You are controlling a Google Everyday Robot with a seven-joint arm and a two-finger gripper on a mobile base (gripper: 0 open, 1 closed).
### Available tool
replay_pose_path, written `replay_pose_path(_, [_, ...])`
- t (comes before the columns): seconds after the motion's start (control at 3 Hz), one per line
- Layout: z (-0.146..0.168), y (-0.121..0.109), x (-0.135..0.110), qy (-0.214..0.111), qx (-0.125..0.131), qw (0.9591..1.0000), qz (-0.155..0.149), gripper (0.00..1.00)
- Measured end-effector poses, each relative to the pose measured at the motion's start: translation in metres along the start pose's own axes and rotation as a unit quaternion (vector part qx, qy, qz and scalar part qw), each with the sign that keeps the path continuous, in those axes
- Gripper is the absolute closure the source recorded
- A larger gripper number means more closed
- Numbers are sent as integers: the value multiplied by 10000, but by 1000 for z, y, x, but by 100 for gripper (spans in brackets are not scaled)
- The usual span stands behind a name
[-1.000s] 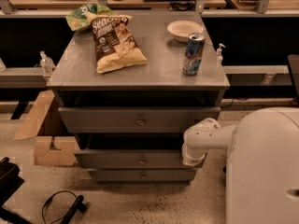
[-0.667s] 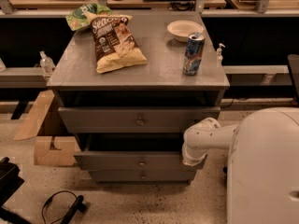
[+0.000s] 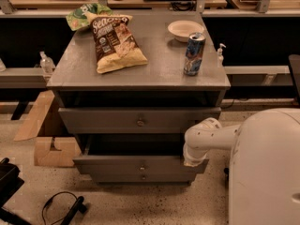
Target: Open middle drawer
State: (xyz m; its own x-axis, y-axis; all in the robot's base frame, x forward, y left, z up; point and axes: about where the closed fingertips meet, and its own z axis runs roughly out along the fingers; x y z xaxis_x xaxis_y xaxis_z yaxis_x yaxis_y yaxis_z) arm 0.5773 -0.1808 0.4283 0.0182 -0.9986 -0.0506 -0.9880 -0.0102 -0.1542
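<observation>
Snacks sit on the table (image 3: 164, 76): a chip bag (image 3: 115, 43) toward the back left corner, a bowl (image 3: 185, 29) at the back right and a can (image 3: 194, 54) by the right edge. Below the taller drawer (image 3: 103, 121), the middle drawer (image 3: 117, 165) stands partly pulled out. The white arm (image 3: 211, 137) bends in from the right, with its gripper (image 3: 192, 159) at that drawer's right end. Open or closed, I cannot tell.
</observation>
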Motion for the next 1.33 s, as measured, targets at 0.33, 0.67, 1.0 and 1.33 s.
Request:
replay_pose_path(0.33, [0, 0, 0, 0, 0, 10000, 0, 100])
replay_pose_path(0.67, [0, 0, 0, 0, 0, 10000, 0, 100])
replay_pose_path(1.0, [0, 0, 0, 0, 0, 10000, 0, 100])
replay_pose_path(1.33, [0, 0, 0, 0, 0, 10000, 0, 100])
